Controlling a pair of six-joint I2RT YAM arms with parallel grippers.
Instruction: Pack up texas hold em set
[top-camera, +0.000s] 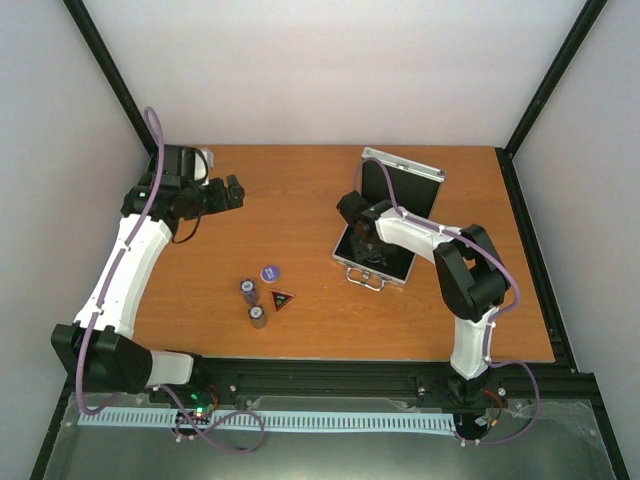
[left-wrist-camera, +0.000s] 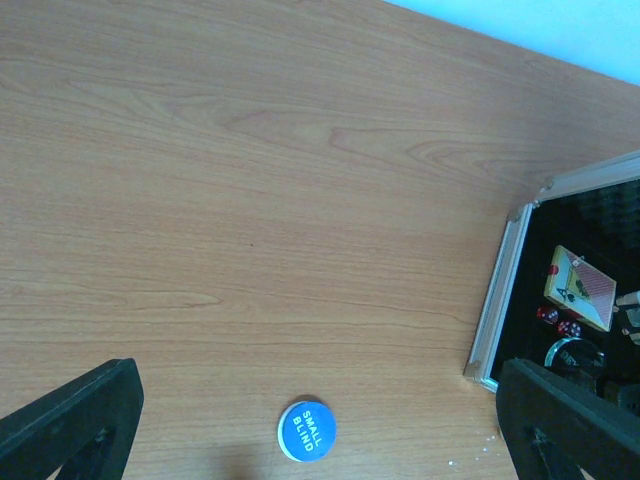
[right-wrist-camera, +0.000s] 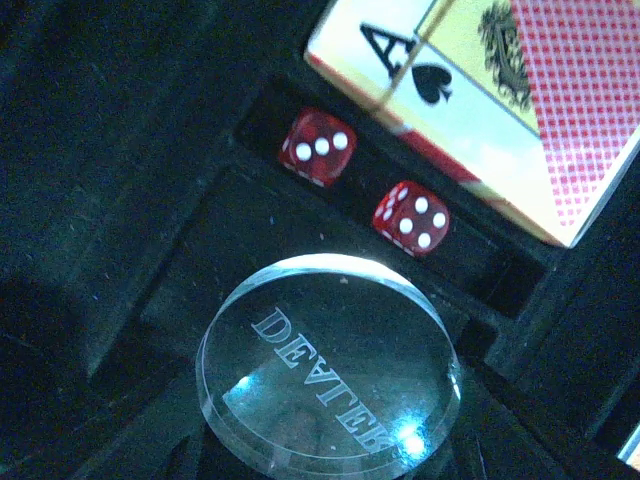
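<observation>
Left gripper (top-camera: 231, 192): jaws are spread wide, nothing is gripped or touched. It is held over the wood-grain table (top-camera: 300, 210), well left of the case (top-camera: 352, 267). In the left wrist view its 2 black fingers (left-wrist-camera: 75, 420) are seen at the bottom corners, with the blue token (left-wrist-camera: 306, 430) lying on the table between them, clear of both.

Right gripper (top-camera: 366, 246): lowered into the case. Its fingers are only dimly shown in the right wrist view and are masked by the arm from above, but they are partly open, most likely closed on something.

Case: silver metal rim, black lining, lid stood open on the far side, handle on the near edge. Seen inside:
- card box (right-wrist-camera: 490, 100): pink-red check pattern, ace of spades printed, cut off at the frame edge
- 2 translucent red dice (right-wrist-camera: 412, 217) in a narrow slot beside the box
- clear round token (right-wrist-camera: 330, 375): thick, glassy, engraved "DEALER", just beside the dice slot

Left of the case, on the table:
- blue token: round, marked "SMALL BLIND"
- 2 dark cylindrical chip stacks (top-camera: 248, 290)
- 1 triangular token (top-camera: 282, 299): dark with a red edge, lettering too small to be read

These are grouped near each other, apart from the case.
</observation>
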